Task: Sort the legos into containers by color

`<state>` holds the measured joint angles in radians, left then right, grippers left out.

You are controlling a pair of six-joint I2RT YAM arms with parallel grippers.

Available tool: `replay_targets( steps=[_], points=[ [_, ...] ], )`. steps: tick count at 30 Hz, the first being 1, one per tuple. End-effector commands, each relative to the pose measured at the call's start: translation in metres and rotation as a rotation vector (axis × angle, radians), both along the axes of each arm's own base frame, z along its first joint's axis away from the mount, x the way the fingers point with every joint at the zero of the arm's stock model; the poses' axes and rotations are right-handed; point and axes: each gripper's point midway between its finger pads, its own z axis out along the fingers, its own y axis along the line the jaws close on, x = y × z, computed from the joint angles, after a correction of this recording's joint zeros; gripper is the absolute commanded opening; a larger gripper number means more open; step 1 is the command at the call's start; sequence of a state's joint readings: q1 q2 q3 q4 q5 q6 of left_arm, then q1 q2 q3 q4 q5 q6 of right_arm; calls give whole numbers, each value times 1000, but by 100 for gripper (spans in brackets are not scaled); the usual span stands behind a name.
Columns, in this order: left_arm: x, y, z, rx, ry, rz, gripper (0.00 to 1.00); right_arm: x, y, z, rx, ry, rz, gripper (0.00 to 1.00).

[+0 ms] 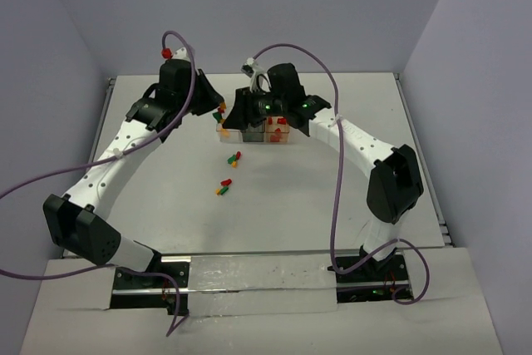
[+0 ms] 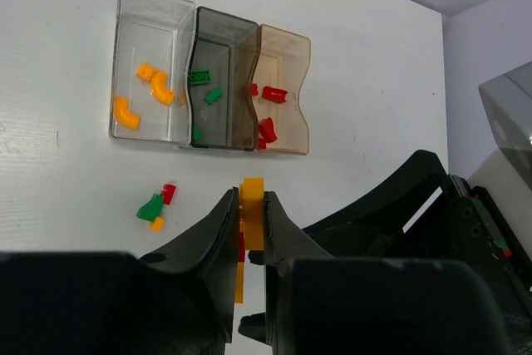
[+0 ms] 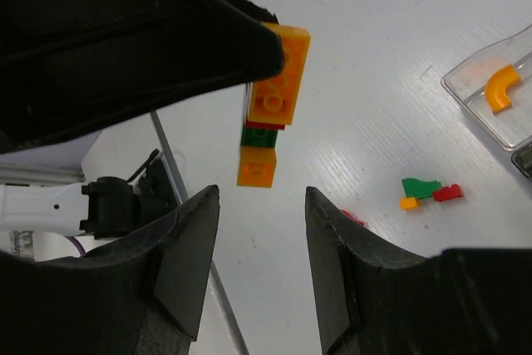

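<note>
My left gripper (image 2: 249,202) is shut on a small stack of legos (image 2: 252,214), orange on top with red below, and holds it above the table. The right wrist view shows the same stack (image 3: 270,114): orange, red, green, orange. My right gripper (image 3: 262,197) is open and empty just below it, not touching. The containers stand in a row: the clear one (image 2: 133,56) holds orange pieces, the dark grey one (image 2: 237,81) green ones, the amber one (image 2: 295,89) red ones. In the top view both grippers (image 1: 219,110) (image 1: 243,110) meet at the bins' left end (image 1: 226,133).
Loose legos lie on the white table in front of the bins: a green, red and orange cluster (image 2: 156,207), seen also from the right wrist (image 3: 428,190), and two small groups in the top view (image 1: 234,158) (image 1: 224,188). A metal table edge rail (image 3: 179,176) runs along the left side of the table.
</note>
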<state>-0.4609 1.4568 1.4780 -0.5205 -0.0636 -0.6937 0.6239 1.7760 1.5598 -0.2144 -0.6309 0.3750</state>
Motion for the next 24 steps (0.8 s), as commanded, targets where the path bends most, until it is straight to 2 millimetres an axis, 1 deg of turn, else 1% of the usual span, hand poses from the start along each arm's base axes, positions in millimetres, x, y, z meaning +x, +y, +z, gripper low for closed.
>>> replay_targets(
  steps=[1, 5, 10, 13, 17, 22, 24],
  points=[
    [1, -13, 26, -54, -42, -30, 0, 12, 8, 45, 111, -99, -29, 53],
    [0, -18, 24, -67, -32, -39, 0, 16, 10, 48, 131, -86, -45, 53],
    [-1, -19, 27, -79, -31, -47, 0, 25, 11, 42, 117, -70, -78, 52],
    [-2, -21, 27, -82, -31, -50, 0, 26, 12, 42, 123, -66, -85, 49],
    [-1, -21, 29, -91, -29, -44, 0, 29, 13, 40, 128, -55, -96, 41],
    [-4, -26, 29, -116, -12, -64, 0, 30, 14, 36, 130, -46, -98, 37],
    [-5, -27, 29, -124, -6, -70, 0, 31, 14, 36, 131, -46, -100, 37]
  ],
)
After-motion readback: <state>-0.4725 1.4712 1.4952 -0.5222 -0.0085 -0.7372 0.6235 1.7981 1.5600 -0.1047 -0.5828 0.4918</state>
